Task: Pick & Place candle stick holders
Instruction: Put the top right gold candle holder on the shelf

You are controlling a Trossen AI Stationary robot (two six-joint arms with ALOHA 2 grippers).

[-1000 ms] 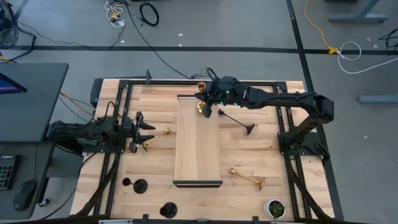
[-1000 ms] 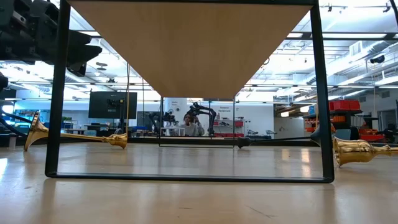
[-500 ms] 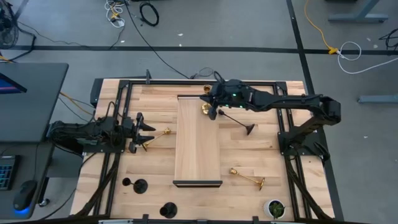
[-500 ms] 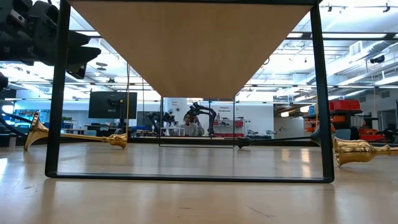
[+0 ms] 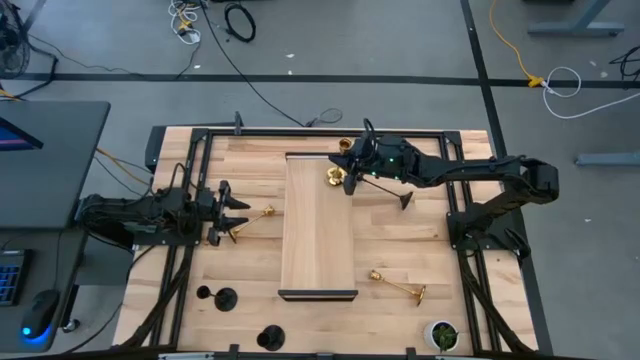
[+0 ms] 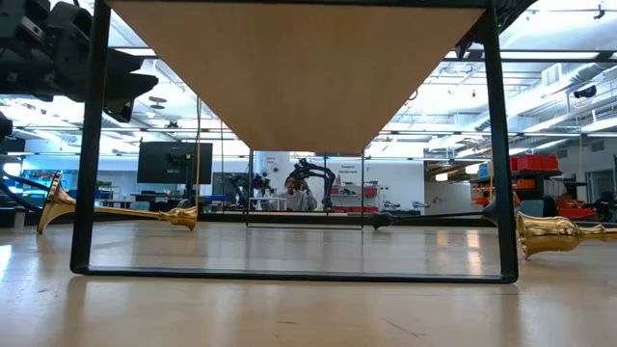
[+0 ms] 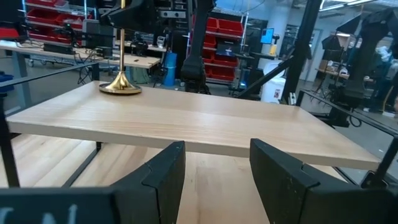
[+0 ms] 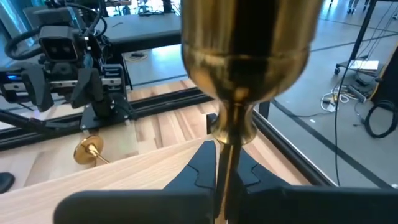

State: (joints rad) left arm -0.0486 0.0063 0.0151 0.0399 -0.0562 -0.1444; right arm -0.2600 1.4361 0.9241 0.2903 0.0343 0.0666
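Observation:
A gold candlestick [image 5: 334,177] stands upright at the far right corner of the raised wooden board [image 5: 318,240]. It also shows in the left wrist view [image 7: 120,87]. My right gripper [image 5: 351,166] is shut on it. My left gripper [image 5: 236,211] hovers open and empty at the table's left. It is above a gold candlestick [image 5: 252,217] that lies on its side on the table. A black candlestick [image 5: 388,192] lies right of the board. Another gold one [image 5: 398,288] lies at the near right. My right gripper pinches the gold candlestick's thin stem [image 8: 222,163] just under its cup [image 8: 245,37] between the two fingers. The fingers come about level from the table's right side and lie across the stem. The candlestick is upright, and its base [image 7: 120,89] appears to rest on the board.
Two black candlesticks [image 5: 225,298] [image 5: 270,338] are at the near left. A small green plant in a white pot [image 5: 441,335] stands at the near right corner. The board stands on a black frame [image 6: 92,145] above the table. A person shows far behind in the low view [image 6: 292,193].
My right gripper has moved toward the table's right edge. It has carried the upright gold candlestick along the board's far end to the board's right corner.

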